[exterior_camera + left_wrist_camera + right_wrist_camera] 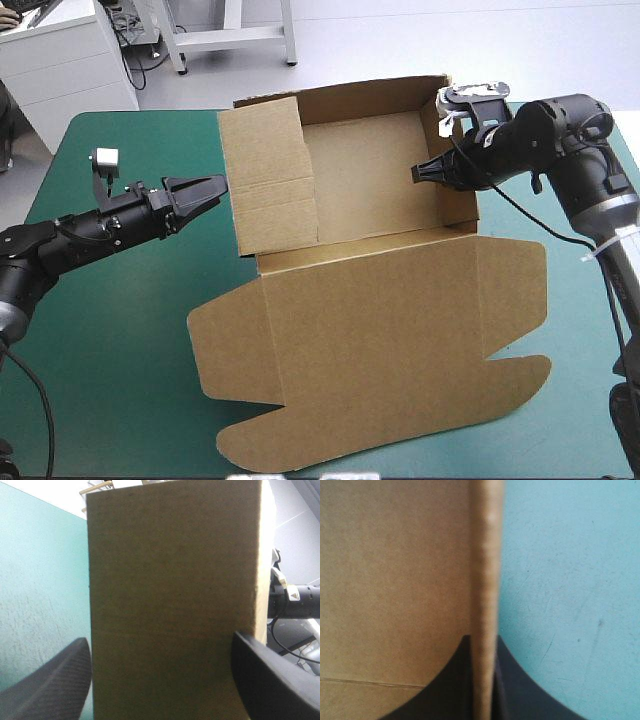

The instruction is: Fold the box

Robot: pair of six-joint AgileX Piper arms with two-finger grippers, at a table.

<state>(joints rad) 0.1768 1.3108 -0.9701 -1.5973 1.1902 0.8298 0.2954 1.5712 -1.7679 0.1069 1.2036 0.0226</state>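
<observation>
The brown box (365, 165) stands at the middle of the table with its walls raised and its lid (380, 340) lying flat toward the front edge. My left gripper (212, 190) is open at the box's left wall (170, 605), which fills the space ahead of its black fingers (50, 685). My right gripper (425, 172) is shut on the top edge of the right wall (487, 555), one finger inside the box and one outside. The right arm (300, 597) shows past the wall in the left wrist view.
Teal-green cover (110, 350) lies bare to the left of the lid and in a narrower strip to its right (580, 330). A white cabinet (60, 55) stands beyond the table's far left corner.
</observation>
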